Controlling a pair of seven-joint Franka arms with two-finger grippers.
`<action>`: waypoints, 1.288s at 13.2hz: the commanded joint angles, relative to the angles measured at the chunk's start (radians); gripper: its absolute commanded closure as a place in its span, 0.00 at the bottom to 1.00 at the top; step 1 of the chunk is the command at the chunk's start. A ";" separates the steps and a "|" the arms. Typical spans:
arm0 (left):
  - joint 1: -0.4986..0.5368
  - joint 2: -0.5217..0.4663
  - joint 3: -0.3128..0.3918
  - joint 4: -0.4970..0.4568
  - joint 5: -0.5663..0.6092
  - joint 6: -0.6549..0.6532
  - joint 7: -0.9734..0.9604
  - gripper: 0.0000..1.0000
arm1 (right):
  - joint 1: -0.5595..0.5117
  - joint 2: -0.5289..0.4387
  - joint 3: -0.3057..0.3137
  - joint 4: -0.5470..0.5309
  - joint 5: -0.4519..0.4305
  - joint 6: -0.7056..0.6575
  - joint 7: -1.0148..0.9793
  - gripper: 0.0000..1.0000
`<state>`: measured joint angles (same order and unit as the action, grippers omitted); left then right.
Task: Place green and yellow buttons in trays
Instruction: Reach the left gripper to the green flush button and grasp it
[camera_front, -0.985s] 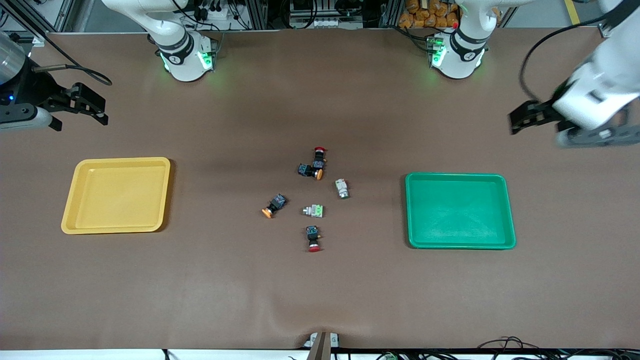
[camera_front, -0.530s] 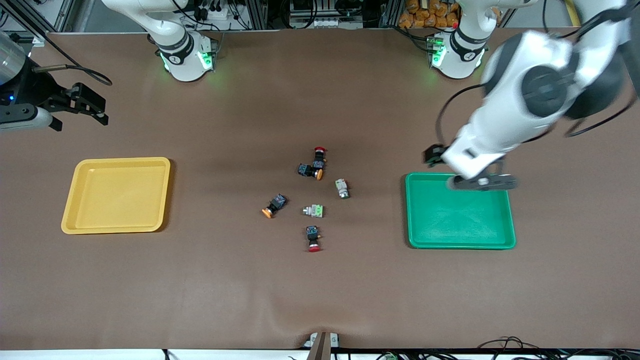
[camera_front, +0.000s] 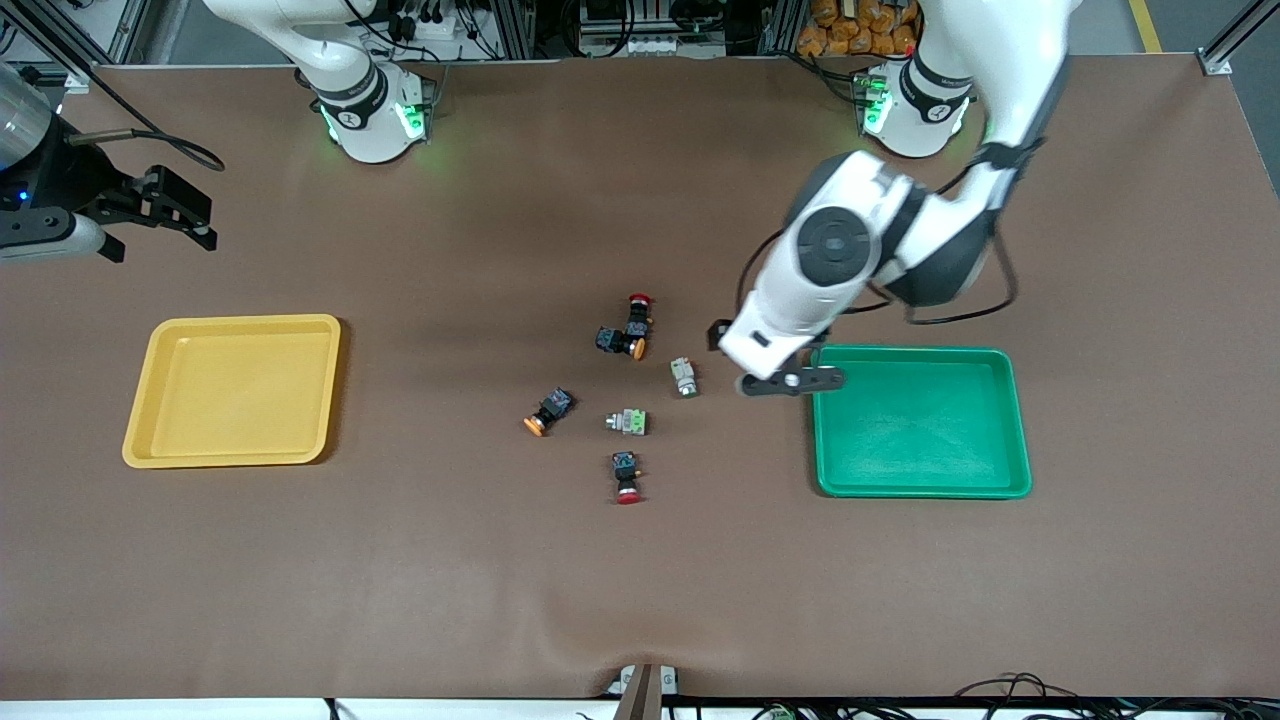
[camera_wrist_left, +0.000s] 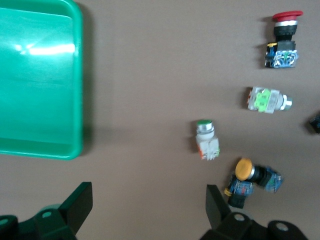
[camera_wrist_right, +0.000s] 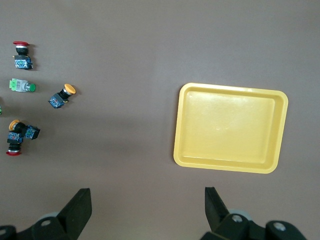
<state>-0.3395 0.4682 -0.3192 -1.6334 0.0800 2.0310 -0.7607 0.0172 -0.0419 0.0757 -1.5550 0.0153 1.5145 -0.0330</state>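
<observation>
Brown surface (camera_front: 400, 560) under everything. Yellow tray (camera_front: 233, 390) toward the right arm's end, green tray (camera_front: 920, 422) toward the left arm's; both bare. Left claw (camera_wrist_left: 145, 212) spread wide in the air, over the bare surface between the green tray and the green-capped switch (camera_front: 684, 377). Right claw (camera_wrist_right: 147, 210) also spread wide, waiting high beyond the yellow tray. At mid-surface: second green switch (camera_front: 628, 422), two yellow-capped switches (camera_front: 547, 411) (camera_front: 620, 343), two red-capped ones (camera_front: 626, 476) (camera_front: 639, 311).

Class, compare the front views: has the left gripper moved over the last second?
Yes. The left gripper has swept from the table's edge across the green tray and now hangs over the table at the tray's rim, beside a green button.
</observation>
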 joint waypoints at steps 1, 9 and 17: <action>-0.044 0.081 0.003 0.007 0.075 0.090 -0.113 0.00 | -0.014 0.005 0.009 0.013 0.012 -0.007 -0.010 0.00; -0.144 0.276 0.015 0.021 0.187 0.324 -0.443 0.00 | -0.016 0.005 0.009 0.013 0.012 -0.007 -0.010 0.00; -0.133 0.302 0.015 0.021 0.236 0.347 -0.433 1.00 | -0.016 0.005 0.009 0.013 0.012 -0.008 -0.010 0.00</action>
<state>-0.4761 0.7683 -0.3072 -1.6279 0.2812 2.3727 -1.1846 0.0172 -0.0419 0.0758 -1.5550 0.0153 1.5145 -0.0330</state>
